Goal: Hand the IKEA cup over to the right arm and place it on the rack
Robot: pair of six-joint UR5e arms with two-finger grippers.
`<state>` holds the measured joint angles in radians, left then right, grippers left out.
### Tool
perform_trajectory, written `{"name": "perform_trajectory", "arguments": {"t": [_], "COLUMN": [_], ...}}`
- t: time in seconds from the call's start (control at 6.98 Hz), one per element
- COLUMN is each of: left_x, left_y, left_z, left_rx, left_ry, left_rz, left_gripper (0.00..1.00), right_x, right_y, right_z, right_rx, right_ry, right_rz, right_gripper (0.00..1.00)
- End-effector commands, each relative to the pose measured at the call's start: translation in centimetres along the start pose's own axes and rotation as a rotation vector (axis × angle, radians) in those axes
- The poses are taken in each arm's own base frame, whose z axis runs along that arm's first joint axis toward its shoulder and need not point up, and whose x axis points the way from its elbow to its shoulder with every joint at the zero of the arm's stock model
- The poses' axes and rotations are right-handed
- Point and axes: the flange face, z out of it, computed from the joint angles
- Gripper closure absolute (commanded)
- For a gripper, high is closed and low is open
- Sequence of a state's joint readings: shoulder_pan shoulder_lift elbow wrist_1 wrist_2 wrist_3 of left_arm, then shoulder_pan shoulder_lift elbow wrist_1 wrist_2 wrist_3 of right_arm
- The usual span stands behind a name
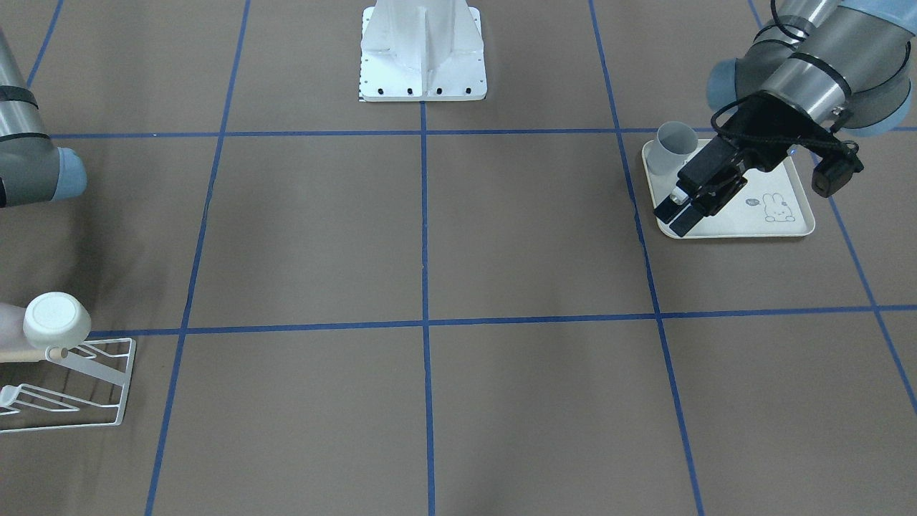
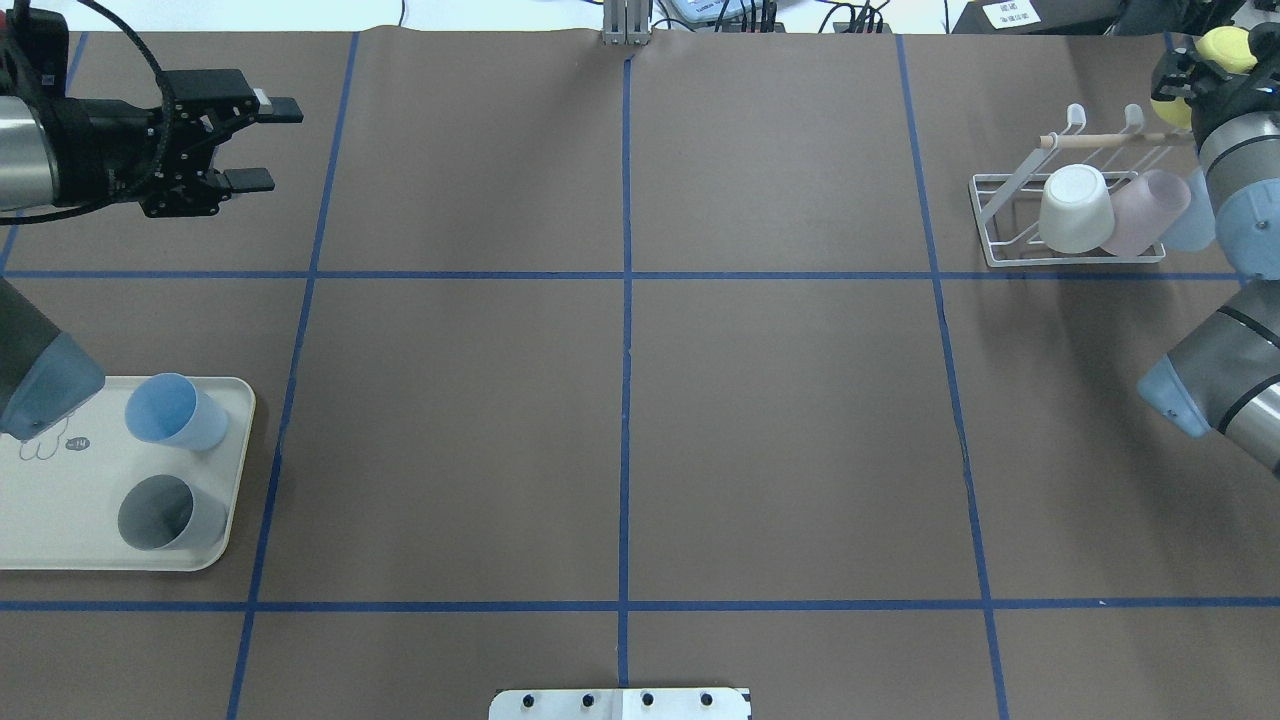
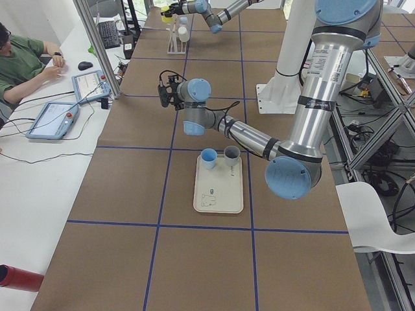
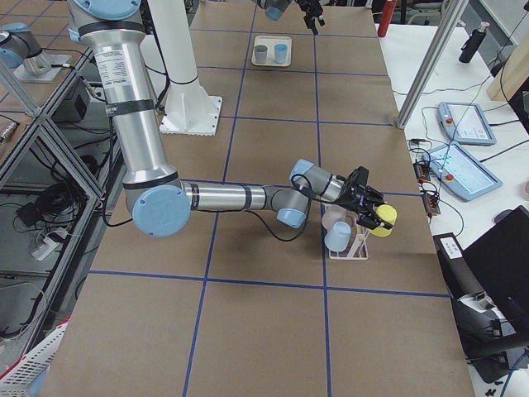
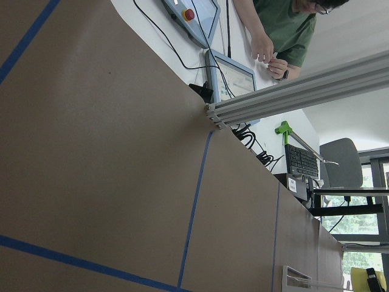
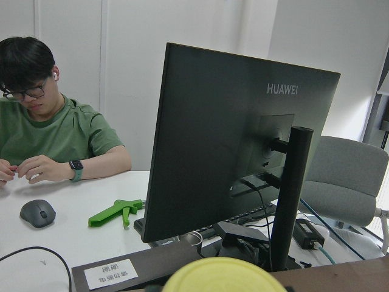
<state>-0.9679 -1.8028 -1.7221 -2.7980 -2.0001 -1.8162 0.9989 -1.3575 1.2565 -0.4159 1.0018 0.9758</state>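
My right gripper [image 2: 1205,70] is shut on a yellow IKEA cup [image 2: 1222,45] and holds it just above and beyond the white wire rack [image 2: 990,215] at the table's far right. The cup's yellow bottom fills the lower edge of the right wrist view [image 6: 216,277]. In the exterior right view the cup [image 4: 382,217] hangs over the rack [image 4: 351,248]. My left gripper [image 2: 270,145] is open and empty, far left at the back. In the front-facing view it [image 1: 677,217] hovers over the cream tray [image 1: 781,226].
The rack holds a white cup [image 2: 1075,208], a pink cup [image 2: 1145,212] and a pale blue cup [image 2: 1190,210] under a wooden dowel [image 2: 1100,139]. The rabbit-printed tray [image 2: 235,400] at near left carries a blue cup [image 2: 175,412] and a grey cup [image 2: 165,512]. An operator sits beyond the table.
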Motion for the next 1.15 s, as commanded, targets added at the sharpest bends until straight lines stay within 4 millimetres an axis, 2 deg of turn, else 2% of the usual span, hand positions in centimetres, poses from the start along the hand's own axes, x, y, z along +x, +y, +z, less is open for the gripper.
{"name": "perform_trajectory", "arguments": {"t": [0.0, 0.14, 0.29, 0.43, 0.72, 1.0], "left_x": [0.1, 0.2, 0.2, 0.2, 0.1, 0.2], "left_y": [0.0, 0.1, 0.0, 0.1, 0.1, 0.1], "left_z": [0.0, 0.0, 0.0, -0.1, -0.1, -0.2], "left_rx": [-0.001, -0.001, 0.0, 0.0, -0.001, -0.001], "left_ry": [0.002, 0.004, 0.005, 0.005, 0.003, 0.004], "left_rz": [0.001, 0.002, 0.002, 0.002, 0.001, 0.002], "left_gripper": [0.0, 0.0, 0.0, 0.0, 0.0, 0.0], "right_x": [0.3, 0.8, 0.9, 1.0, 2.1, 2.2], "right_y": [0.5, 0.8, 0.9, 1.0, 1.7, 1.3], "right_z": [0.0, -0.1, -0.1, 0.0, -0.4, -0.5], "right_rx": [-0.007, -0.012, -0.014, -0.016, -0.016, -0.007], "right_ry": [0.002, 0.007, 0.007, 0.01, -0.023, -0.036], "right_rz": [-0.004, -0.008, -0.011, -0.013, 0.004, 0.01], "right_gripper": [0.96, 0.87, 0.57, 0.01, 0.0, 0.0]}}
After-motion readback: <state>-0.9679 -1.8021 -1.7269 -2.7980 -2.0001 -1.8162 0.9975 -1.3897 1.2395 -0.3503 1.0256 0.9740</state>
